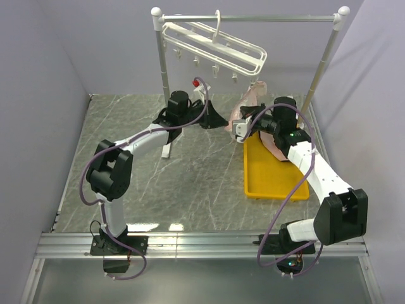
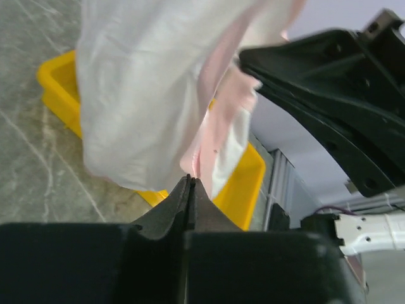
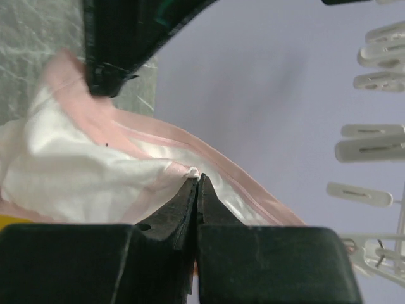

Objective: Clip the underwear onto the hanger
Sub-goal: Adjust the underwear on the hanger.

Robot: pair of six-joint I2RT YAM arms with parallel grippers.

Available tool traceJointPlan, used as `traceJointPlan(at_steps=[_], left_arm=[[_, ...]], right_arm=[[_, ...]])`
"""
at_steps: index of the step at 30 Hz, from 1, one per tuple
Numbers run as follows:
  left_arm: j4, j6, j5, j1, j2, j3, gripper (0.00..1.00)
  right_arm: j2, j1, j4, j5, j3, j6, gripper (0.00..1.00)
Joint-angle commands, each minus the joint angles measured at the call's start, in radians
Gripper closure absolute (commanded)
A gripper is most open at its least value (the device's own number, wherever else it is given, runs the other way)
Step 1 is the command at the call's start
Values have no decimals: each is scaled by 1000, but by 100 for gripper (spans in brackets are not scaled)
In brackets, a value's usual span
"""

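Left gripper (image 2: 190, 182) clamped on underwear (image 2: 126, 95) hem | right gripper (image 3: 197, 180) clamped on the same hem | one garment held between two grippers, near one yellow tray (image 1: 266, 190), below one white hanger (image 1: 215, 47).

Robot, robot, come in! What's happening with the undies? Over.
Left gripper shut on underwear. Right gripper shut on it too. One end already clipped; hanger above, path looks clear.

Hanger (image 1: 218, 41) overhead, tray (image 1: 272, 180) beneath, rail posts (image 1: 161, 63) flanking.
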Motion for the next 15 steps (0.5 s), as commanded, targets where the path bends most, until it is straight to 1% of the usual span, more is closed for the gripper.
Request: traceJointPlan(at_steps=[1, 2, 4, 6, 7, 8, 9, 11, 15], left_arm=[[54, -13, 100, -12, -66, 4, 92], [62, -14, 92, -11, -71, 1, 72], [69, -34, 69, -8, -80, -11, 56], [80, -68, 42, 3, -84, -16, 51], [94, -85, 26, 8, -88, -25, 46], [112, -102, 14, 15, -94, -34, 40], [143, -132, 0, 23, -103, -52, 38], [152, -143, -49, 47, -114, -62, 36], [62, -55, -170, 66, -153, -78, 34]], right_arm=[[12, 6, 113, 25, 57, 59, 100], [12, 6, 100, 22, 63, 63, 100], [4, 6, 99, 3, 66, 79, 100], [0, 5, 99, -17, 65, 80, 100], [-3, 5, 99, -23, 66, 82, 100], [-5, 6, 80, -27, 68, 82, 100], [-6, 5, 82, -29, 69, 85, 100], [-10, 5, 80, -34, 68, 88, 100], [-16, 5, 71, -38, 72, 89, 100]])
